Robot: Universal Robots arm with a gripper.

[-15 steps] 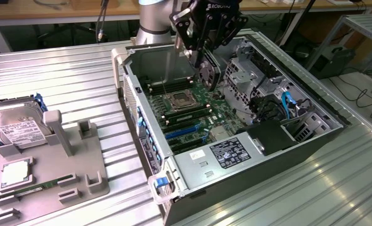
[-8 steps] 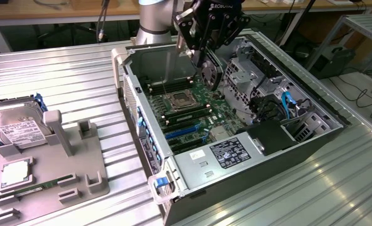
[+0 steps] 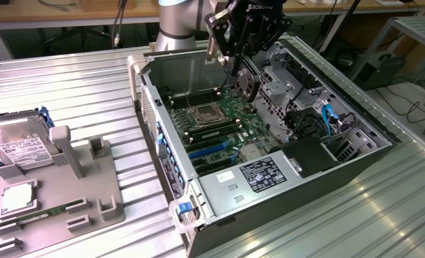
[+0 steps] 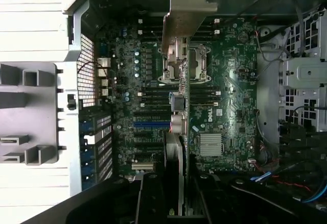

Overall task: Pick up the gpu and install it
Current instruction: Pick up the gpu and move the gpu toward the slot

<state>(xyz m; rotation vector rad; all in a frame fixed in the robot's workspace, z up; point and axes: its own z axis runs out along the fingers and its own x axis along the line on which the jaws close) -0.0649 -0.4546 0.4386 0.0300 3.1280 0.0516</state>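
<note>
Between the narrowed fingers of the black claw (image 4: 179, 203), gripped on both faces, hangs the gpu (image 3: 244, 85): a thin dark card held upright, with a round fan on one face and a bent silver bracket (image 4: 186, 9) at its far end (seen edge-on from the wrist). Below it lies the green motherboard (image 3: 250, 124) inside an open black tower case (image 3: 305, 201). That case rests on a ribbed aluminium desk (image 3: 69, 86), beside a grey moulded holder tray (image 3: 62, 188) carrying a silver hard drive (image 3: 19, 145). Beyond stand wooden benches (image 3: 26, 13) and loose floor cables (image 3: 413, 107).
</note>
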